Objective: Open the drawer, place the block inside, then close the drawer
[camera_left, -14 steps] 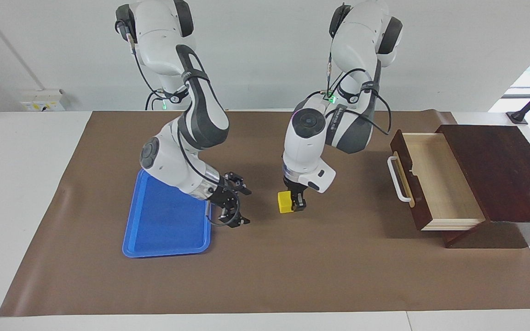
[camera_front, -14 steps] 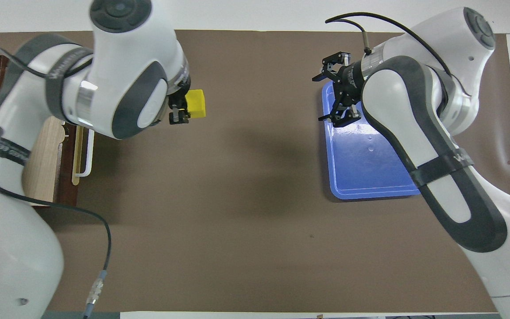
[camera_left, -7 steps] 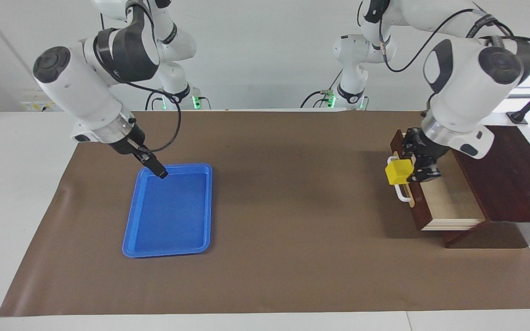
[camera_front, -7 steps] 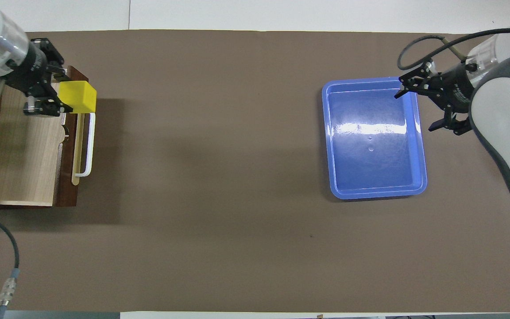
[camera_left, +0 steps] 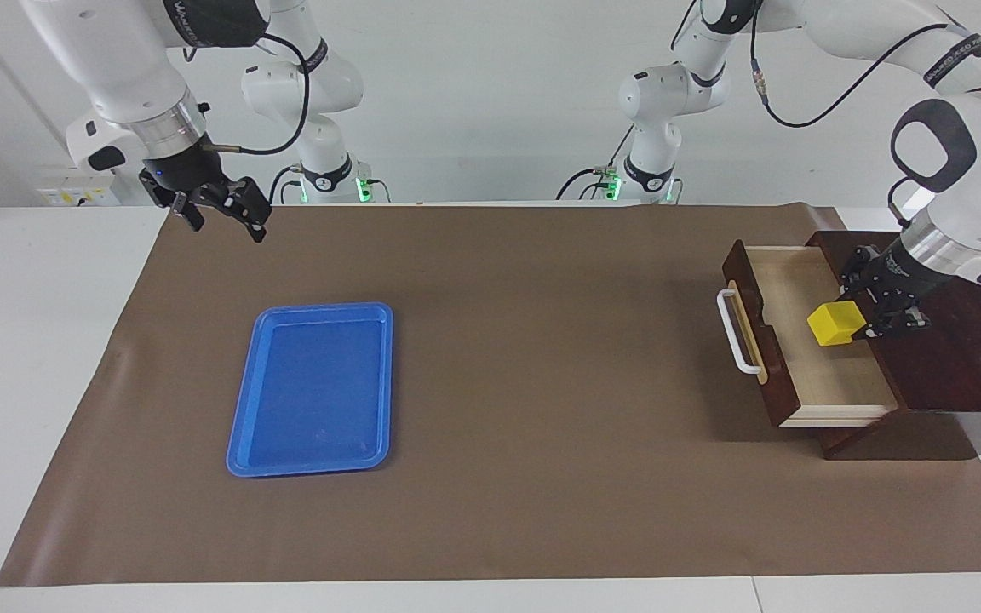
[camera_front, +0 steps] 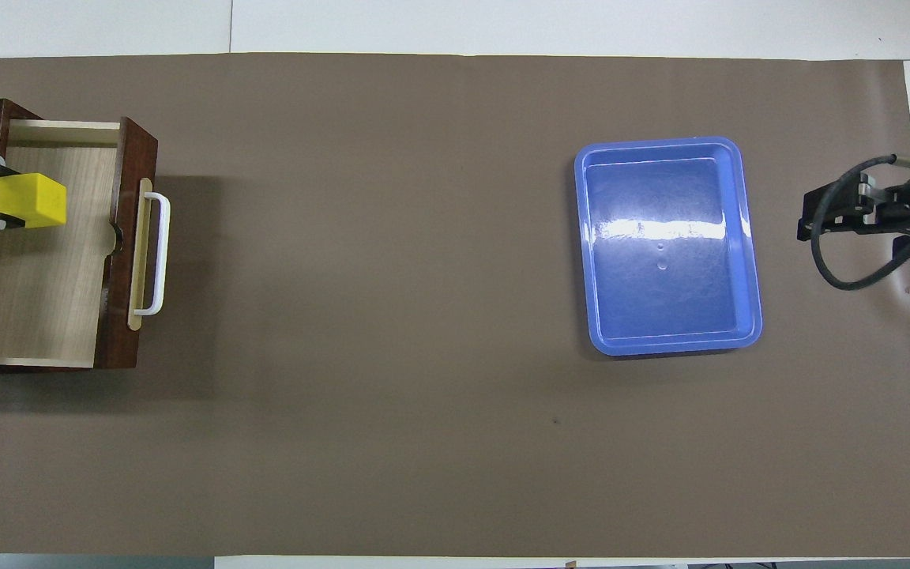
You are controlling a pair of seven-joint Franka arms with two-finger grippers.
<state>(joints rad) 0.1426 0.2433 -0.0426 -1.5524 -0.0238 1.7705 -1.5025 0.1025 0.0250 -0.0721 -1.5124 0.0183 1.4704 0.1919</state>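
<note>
One block [camera_left: 835, 324], one drawer [camera_left: 806, 340]

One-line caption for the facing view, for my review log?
Left tool holds the yellow block over the open drawer; right tool waits open, raised near the blue tray.

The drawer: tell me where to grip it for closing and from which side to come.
Grip the white bar handle on the front of the drawer, at mid-length. Come from in front of the drawer, probably fingers straddling the bar: it stands off the tan strip, leaving a gap, and the drawer is pulled out.
</note>
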